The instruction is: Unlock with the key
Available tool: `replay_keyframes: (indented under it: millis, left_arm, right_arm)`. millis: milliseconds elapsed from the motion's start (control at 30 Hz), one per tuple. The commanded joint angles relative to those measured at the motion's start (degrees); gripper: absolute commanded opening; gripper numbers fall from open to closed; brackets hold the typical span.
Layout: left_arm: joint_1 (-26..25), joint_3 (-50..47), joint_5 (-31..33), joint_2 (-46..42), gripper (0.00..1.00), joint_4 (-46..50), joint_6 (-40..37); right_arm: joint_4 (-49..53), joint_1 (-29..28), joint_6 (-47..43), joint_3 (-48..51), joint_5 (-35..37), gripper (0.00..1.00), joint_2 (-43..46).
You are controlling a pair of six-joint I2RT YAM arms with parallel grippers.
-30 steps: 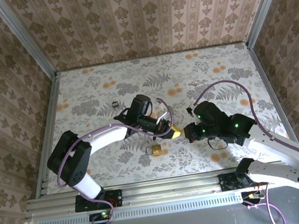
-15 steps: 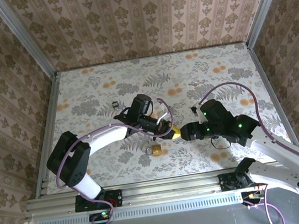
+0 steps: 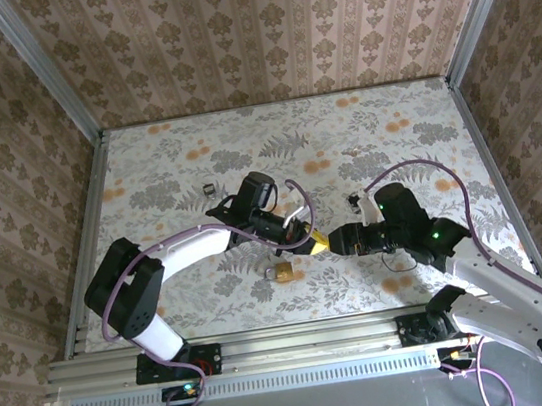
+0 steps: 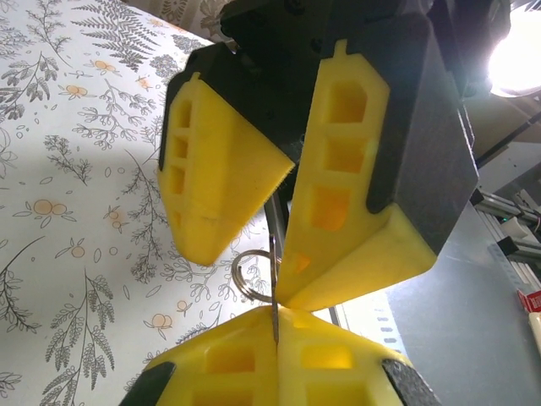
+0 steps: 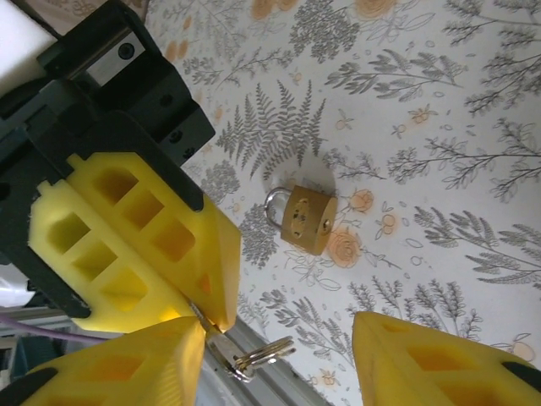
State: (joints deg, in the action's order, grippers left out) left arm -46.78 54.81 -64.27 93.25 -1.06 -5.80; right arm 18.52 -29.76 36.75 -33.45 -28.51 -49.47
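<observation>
1. Top view: left gripper point(image 3: 311, 242) and right gripper point(image 3: 336, 242) are tip to tip over the near middle of the floral table point(image 3: 387, 96). The key is too small to make out here. Brass padlock point(image 3: 283, 271) lies just near-left of the tips, untouched.
2. Left wrist view: left gripper point(image 4: 277, 328) is pressed together on the key point(image 4: 275, 309), thin and edge-on, with the key ring point(image 4: 241, 269) beside it. The right gripper's fingers point(image 4: 215, 169) stand apart, one on each side of the key.
3. Right wrist view: right gripper point(image 5: 279, 331) has its jaws well apart. The key point(image 5: 213, 337) is pinched at the left gripper's tips and sits close by one right finger; contact unclear. The padlock point(image 5: 306, 220) lies beyond, apart from both.
</observation>
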Motion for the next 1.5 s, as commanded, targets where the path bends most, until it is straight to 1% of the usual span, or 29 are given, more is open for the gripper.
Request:
replay_keyframes:
  millis: [0, 133, 333, 500, 633, 733, 800, 833, 867, 967, 1067, 1100, 1167, 1233, 1300, 1367, 1400, 1467]
  left_arm:
    - [-0.9, 2.17, -2.79, -1.69, 0.0, 0.86, -1.86]
    - [-0.94, 2.5, -2.79, -1.68, 0.0, 1.24, -1.93]
    - [-1.03, 2.76, -2.96, -1.38, 0.0, 1.91, -2.28]
    - [-1.09, 3.19, -2.7, -1.06, 0.0, 3.43, -3.25]
    - [-1.1, 3.19, -2.53, -0.97, 0.0, 3.54, -3.34]
    - [-0.81, 3.18, -2.08, -0.7, 0.0, 3.74, -3.44]
    - [-0.51, 3.11, -0.67, -0.79, 0.0, 3.29, -3.02]
    - [-0.35, 3.03, -0.15, -0.9, 0.12, 2.97, -2.63]
    - [0.14, 2.87, 0.15, -1.19, 0.3, 2.71, -2.15]
    - [2.42, 1.5, 1.61, -4.23, 0.55, 1.66, -0.85]
    - [6.65, -2.2, 5.72, -10.89, 0.69, 1.27, -1.59]
    - [8.23, -3.28, 7.22, -13.35, 0.73, 3.01, -3.61]
    - [11.12, -4.7, 9.66, -18.32, 0.77, 7.87, -9.31]
    - [13.07, -5.79, 16.28, -22.59, 0.83, 13.52, -16.29]
    - [14.97, -6.12, 20.68, -24.6, 0.84, 18.44, -24.55]
    - [16.92, -6.1, 26.77, -24.6, 0.84, 22.42, -32.26]
    - [18.04, -5.64, 31.68, -23.64, 0.84, 24.28, -35.62]
    - [20.25, -4.0, 36.01, -20.69, 0.84, 27.29, -40.93]
  right_arm:
    - [-5.96, 0.66, 1.13, 1.16, -2.48, 0.45, -0.22]
    - [-6.6, 0.91, 1.22, 1.87, -3.2, 0.38, -0.46]
    - [-7.16, 1.62, 1.3, 2.63, -3.5, 0.25, 0.03]
    - [-8.16, 2.24, 1.44, 3.12, -4.96, 0.09, -0.01]
    - [-8.2, 2.49, 1.49, 3.37, -5.41, 0.0, 0.58]
    - [-7.9, 2.67, 1.33, 3.49, -5.59, 0.0, 1.26]
    - [-7.82, 2.79, 1.44, 3.7, -5.68, 0.0, 1.8]
    - [-7.82, 2.76, 1.32, 3.78, -5.83, 0.0, 2.01]
    - [-7.5, 2.78, 1.1, 3.69, -5.66, 0.0, 2.32]
    - [-5.49, 2.86, -0.21, 3.35, -4.29, 0.0, 3.32]
    - [-3.67, 2.86, -1.49, 3.03, -3.19, 0.0, 3.91]
    - [-2.96, 2.87, -2.12, 2.76, -2.97, 0.0, 3.94]
    - [-2.28, 2.95, -2.72, 2.18, -3.0, 0.0, 3.63]
    - [-2.29, 2.95, -3.07, 1.74, -3.34, 0.0, 3.2]
    - [-2.39, 3.06, -3.34, 1.09, -3.31, 0.0, 2.61]
    - [-2.27, 3.04, -3.61, 0.36, -3.52, 0.0, 1.46]
    - [-2.22, 3.11, -3.7, -0.34, -3.68, 0.0, 0.72]
    - [-2.48, 3.12, -3.79, -1.41, -4.13, 0.0, -0.85]
